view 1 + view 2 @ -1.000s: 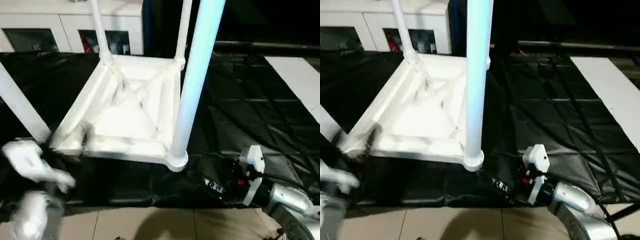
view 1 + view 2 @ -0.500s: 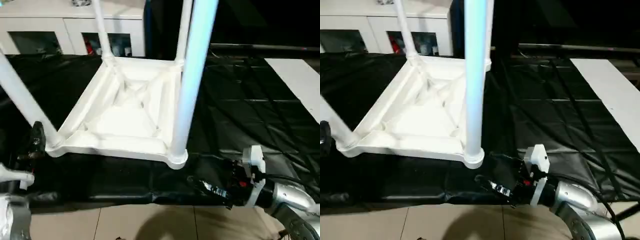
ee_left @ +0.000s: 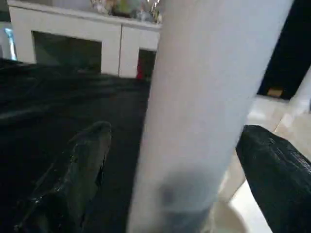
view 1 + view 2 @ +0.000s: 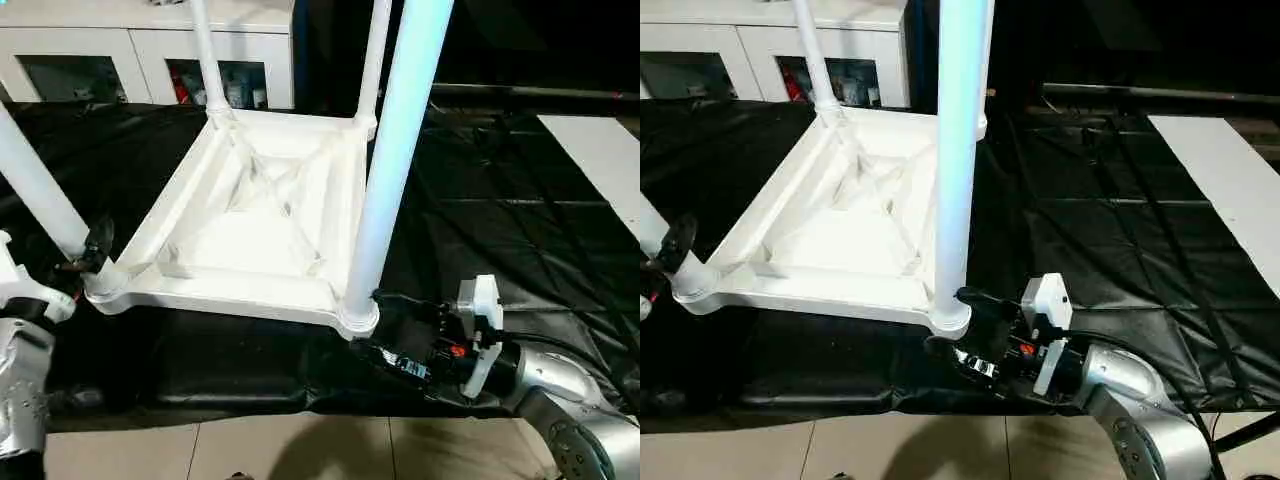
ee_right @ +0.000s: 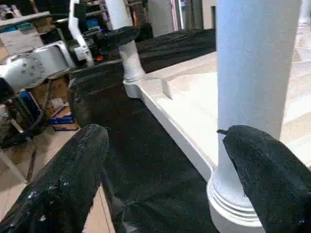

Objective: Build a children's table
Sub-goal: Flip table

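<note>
The tabletop (image 4: pixel 255 225) lies upside down on the black-draped bench (image 4: pixel 520 210), all four legs standing in its corner sockets. My left pincer (image 4: pixel 88 262), fingers apart, straddles the near-left leg (image 4: pixel 35 190) at about eight o'clock of the top; my right pincer (image 4: pixel 970 335), also apart, sits just beside the near-right leg (image 4: pixel 390 170) at its socket, about five o'clock. I judge the risk is sideways force: closing off-centre or pushing could tilt a leg in its socket or slide the whole top on the slick cover.
</note>
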